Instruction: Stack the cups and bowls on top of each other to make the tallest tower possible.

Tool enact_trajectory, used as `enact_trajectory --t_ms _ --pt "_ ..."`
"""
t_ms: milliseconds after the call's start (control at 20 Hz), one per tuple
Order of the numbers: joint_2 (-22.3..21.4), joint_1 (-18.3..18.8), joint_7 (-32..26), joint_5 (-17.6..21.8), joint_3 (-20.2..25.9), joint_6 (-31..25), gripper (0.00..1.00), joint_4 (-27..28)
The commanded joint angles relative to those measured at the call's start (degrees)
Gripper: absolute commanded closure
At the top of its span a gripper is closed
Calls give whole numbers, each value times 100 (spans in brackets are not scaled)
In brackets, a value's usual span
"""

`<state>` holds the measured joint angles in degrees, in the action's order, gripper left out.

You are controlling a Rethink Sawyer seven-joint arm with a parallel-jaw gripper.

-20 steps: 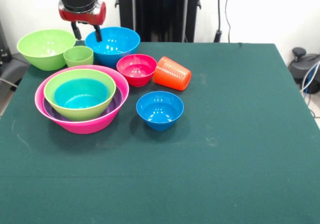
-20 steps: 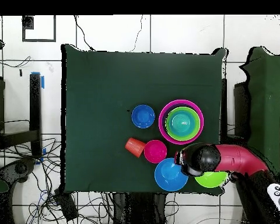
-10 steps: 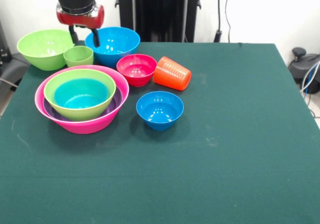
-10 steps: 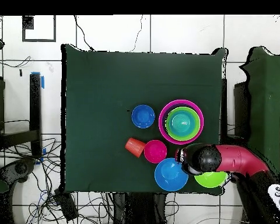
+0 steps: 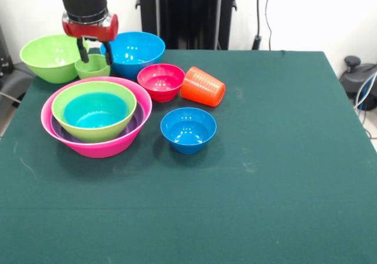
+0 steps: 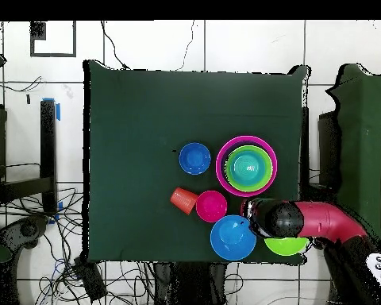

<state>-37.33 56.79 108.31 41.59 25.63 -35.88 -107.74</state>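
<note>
Our gripper [image 5: 93,52] hangs spread over the short green cup [image 5: 92,67] — fingers straddling its rim, nothing grasped — ready to lift it for stacking.

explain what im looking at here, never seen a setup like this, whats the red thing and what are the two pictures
The red and black thing is a robot arm ending in a pincer. One picture looks across the table at it; the other looks straight down from above.

On the green table lie plastic dishes: a pink bowl holding a nest of purple, lime and teal bowls, plus a loose lime bowl, large blue bowl, red bowl and small blue bowl. An orange cup lies on its side.

The pincer is open, empty, its fingers astride the rim of a small green cup.
</note>
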Motion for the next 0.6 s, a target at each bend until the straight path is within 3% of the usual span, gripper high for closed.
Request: enact_trajectory --t_ms 50,600 --pt "493 -102 -429 519 30 516 0 171" --pt "654 -242 -71 605 -343 708 0 -161"
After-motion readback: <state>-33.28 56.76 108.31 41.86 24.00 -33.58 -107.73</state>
